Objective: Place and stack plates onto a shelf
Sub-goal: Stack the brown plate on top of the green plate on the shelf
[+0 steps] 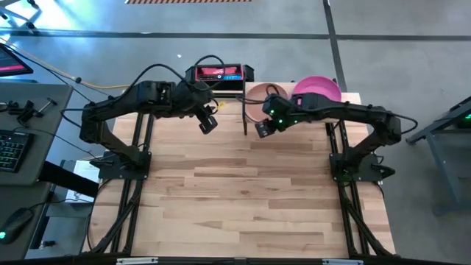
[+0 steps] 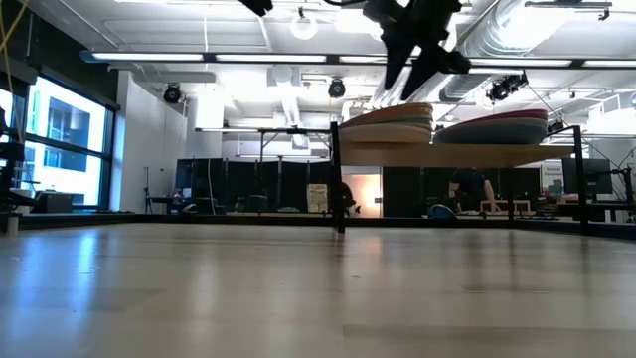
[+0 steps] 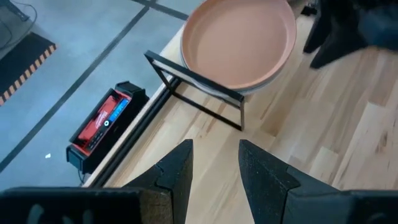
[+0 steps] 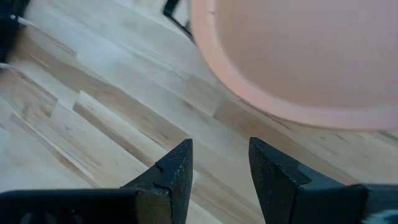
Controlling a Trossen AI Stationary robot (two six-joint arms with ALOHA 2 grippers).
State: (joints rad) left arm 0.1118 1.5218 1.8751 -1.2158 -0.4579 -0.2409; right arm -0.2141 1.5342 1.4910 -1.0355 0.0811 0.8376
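Observation:
The shelf (image 2: 467, 155) stands on thin black posts at the table's far edge. It bears two stacks of plates: a left stack topped by a peach plate (image 1: 257, 98) and a right stack topped by a magenta plate (image 1: 318, 87). In the low view both stacks (image 2: 390, 121) rest flat on the board. My right gripper (image 1: 262, 129) hovers open at the near rim of the peach plate (image 4: 298, 56), nothing between its fingers. My left gripper (image 1: 208, 122) hangs open, left of the shelf, above bare tabletop, with the peach plate (image 3: 239, 40) ahead of it.
A red and black device (image 1: 218, 73) lies on the floor just beyond the table's far edge. A desk with a keyboard (image 1: 9, 147) stands off the table's left. The wooden tabletop (image 1: 243, 199) stretches bare toward the near edge.

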